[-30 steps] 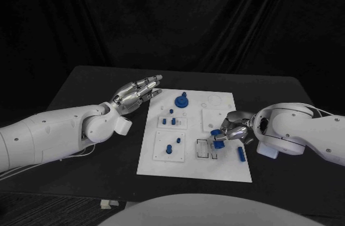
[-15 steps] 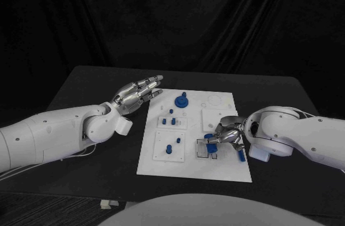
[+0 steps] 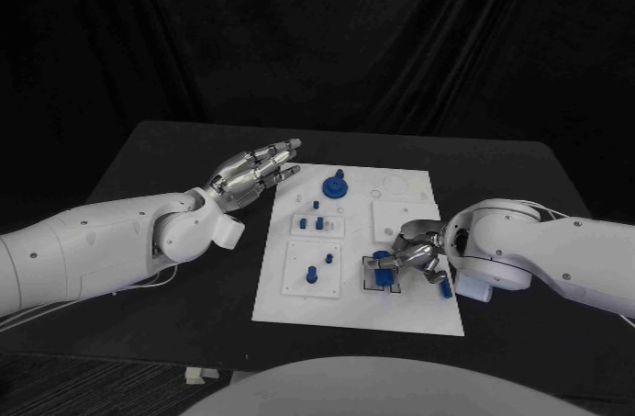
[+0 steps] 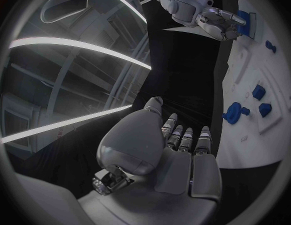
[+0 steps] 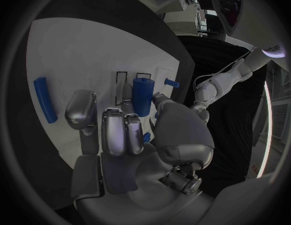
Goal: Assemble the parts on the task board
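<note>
The white task board (image 3: 417, 315) lies mid-table. My right hand (image 3: 413, 248) pinches a short blue cylinder (image 3: 383, 271) between thumb and fingers, holding it over the dark-framed slots (image 3: 369, 275) in the board's near half. The right wrist view shows that cylinder (image 5: 143, 96) upright at the fingertips, against the slot frames. A blue bar (image 3: 445, 286) lies flat on the board beside this hand, also seen as the bar (image 5: 45, 99) in the right wrist view. My left hand (image 3: 251, 173) hovers open, fingers straight, at the board's far left edge, holding nothing.
A blue round knob piece (image 3: 334, 186) stands at the board's far end. Four blue pegs (image 3: 311, 223) sit in the left plates. In the left wrist view the board (image 4: 270, 70) shows the same blue pieces (image 4: 234, 114).
My right hand has carried the blue cylinder a little leftward over the framed slots. The left arm has stayed still.
</note>
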